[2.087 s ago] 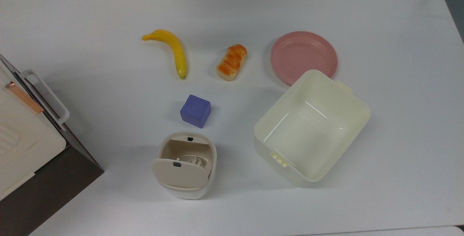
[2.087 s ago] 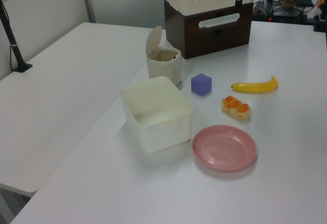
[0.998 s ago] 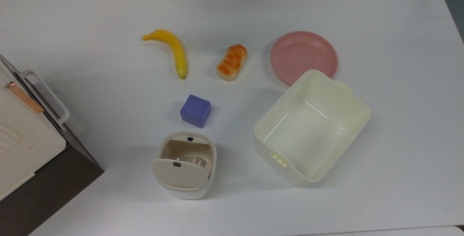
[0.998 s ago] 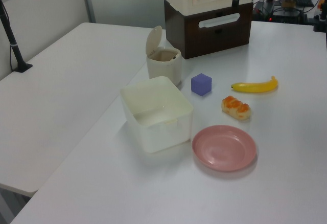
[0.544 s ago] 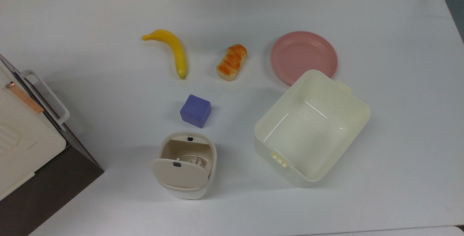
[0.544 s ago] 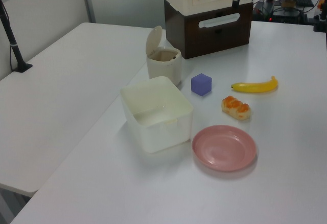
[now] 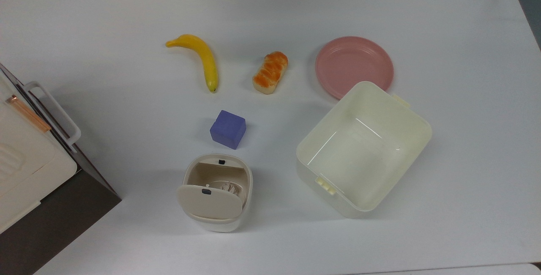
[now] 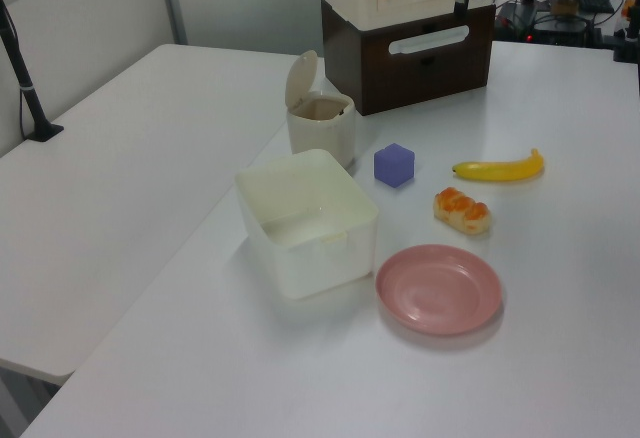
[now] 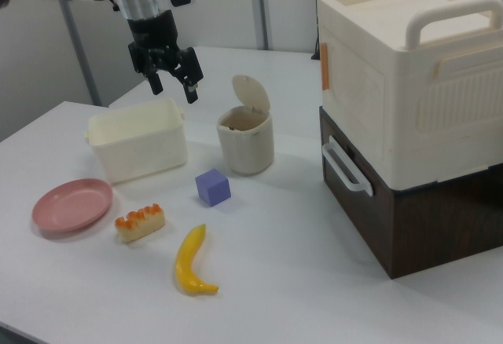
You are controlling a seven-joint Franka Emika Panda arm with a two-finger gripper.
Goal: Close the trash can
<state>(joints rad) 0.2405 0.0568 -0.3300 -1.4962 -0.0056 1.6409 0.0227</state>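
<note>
My tool (image 9: 174, 83) hangs high over the table (image 7: 444, 182) with its two fingers spread apart, gripping nothing. In the right view, the trash can (image 9: 246, 139) stands below it and off to the right view's right, its hinged lid (image 9: 251, 92) upright, behind the purple cube (image 9: 212, 187).

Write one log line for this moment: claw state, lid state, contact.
claw: open, holds nothing | trash can: lid raised, not yet closed | contact: none, claw in air apart from trash can
</note>
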